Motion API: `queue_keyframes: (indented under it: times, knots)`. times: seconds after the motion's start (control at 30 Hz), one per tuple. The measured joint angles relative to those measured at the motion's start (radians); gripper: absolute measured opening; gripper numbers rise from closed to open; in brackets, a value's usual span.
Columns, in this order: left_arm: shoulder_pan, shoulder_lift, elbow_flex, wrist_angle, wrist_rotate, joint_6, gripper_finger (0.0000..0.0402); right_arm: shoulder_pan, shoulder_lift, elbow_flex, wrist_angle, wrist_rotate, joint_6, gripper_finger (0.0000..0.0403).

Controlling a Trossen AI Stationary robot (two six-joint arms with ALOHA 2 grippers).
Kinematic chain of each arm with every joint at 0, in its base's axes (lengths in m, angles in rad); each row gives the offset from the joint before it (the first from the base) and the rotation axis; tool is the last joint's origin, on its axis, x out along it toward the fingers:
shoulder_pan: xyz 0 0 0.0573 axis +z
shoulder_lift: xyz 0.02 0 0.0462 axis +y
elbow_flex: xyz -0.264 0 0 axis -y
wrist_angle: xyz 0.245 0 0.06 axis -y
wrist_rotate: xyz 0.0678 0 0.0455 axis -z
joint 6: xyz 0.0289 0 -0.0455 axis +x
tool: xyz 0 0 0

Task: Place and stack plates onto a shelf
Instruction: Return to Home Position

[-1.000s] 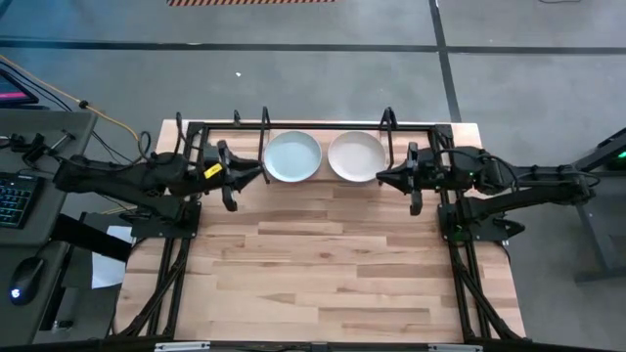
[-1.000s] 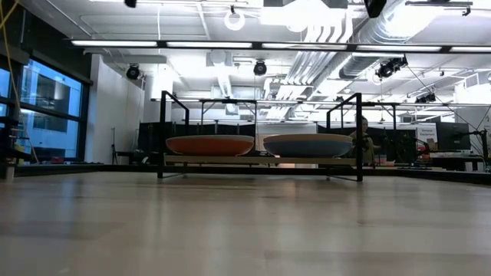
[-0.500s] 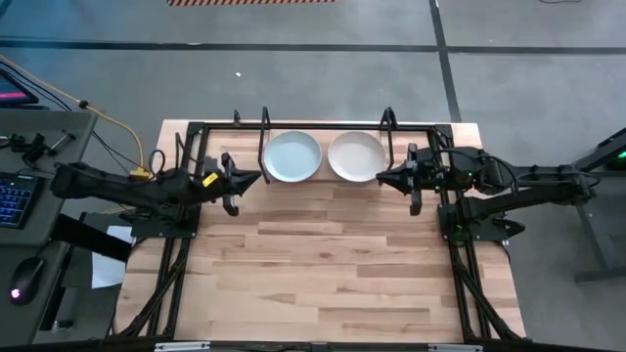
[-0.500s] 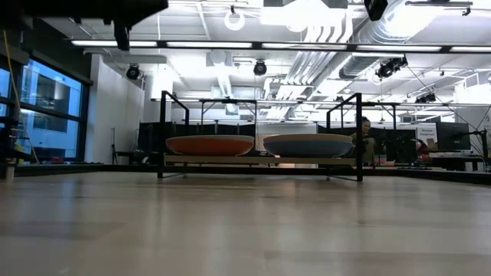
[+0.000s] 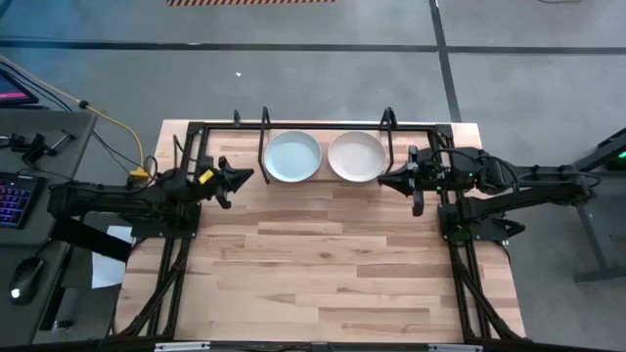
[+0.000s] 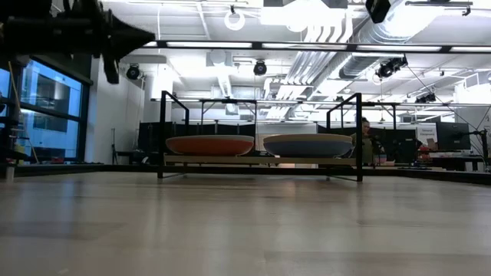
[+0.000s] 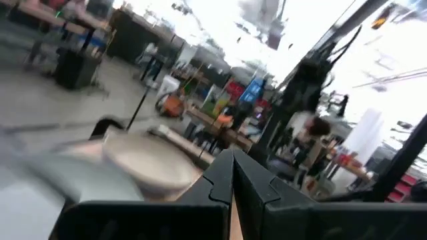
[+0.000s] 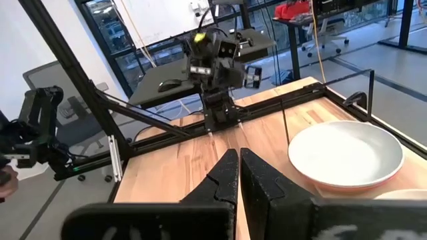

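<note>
The shelf [image 5: 265, 125] stands at the table's far edge, with black posts [image 6: 359, 130]. Two stacks rest on its rods. The pale green plate [image 5: 292, 156] lies on the red plate [image 6: 209, 146]. The cream-white plate [image 5: 356, 156] lies on the blue plate [image 6: 308, 145]. My left gripper [image 5: 248, 177] is shut, level, just left of the shelf's near side, and shows high in the low view [image 6: 146, 34]. My right gripper [image 5: 383, 180] is shut, hovering just off the cream-white plate's near right rim. The right wrist view shows the pale green plate [image 8: 347, 157].
A black frame [image 5: 191, 127] edges the table, with rails along both sides. Bare wooden tabletop [image 5: 323, 264] stretches from the shelf to the near edge. A desk with a keyboard and mouse [image 5: 24, 196] stands left of the table. The left arm [image 8: 213, 60] shows across the table.
My left arm has drawn back from the shelf toward the table's left edge and sunk lower, coming into the low view's top left. Its fingers have shut. The plates have not moved.
</note>
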Motion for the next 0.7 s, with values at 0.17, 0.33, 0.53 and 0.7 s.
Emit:
queue_keyframes:
  times: [0.17, 0.33, 0.53, 0.7]
  knots:
    - [-0.078, 0.0, -0.085, 0.04, -0.07, -0.027, 0.0, 0.0, -0.04, 0.0, -0.05, 0.0, 0.035, 0.0]
    - [-0.118, -0.007, -0.094, -0.014, -0.14, -0.002, 0.0, 0.0, -0.086, 0.0, -0.095, 0.0, 0.043, 0.0]
    - [-0.116, -0.008, -0.094, 0.007, -0.097, -0.045, 0.0, 0.009, -0.138, -0.024, -0.168, -0.001, 0.045, 0.0]
    - [-0.117, -0.008, -0.094, 0.005, -0.084, -0.063, 0.0, 0.068, -0.217, -0.17, -0.136, -0.005, 0.052, 0.0]
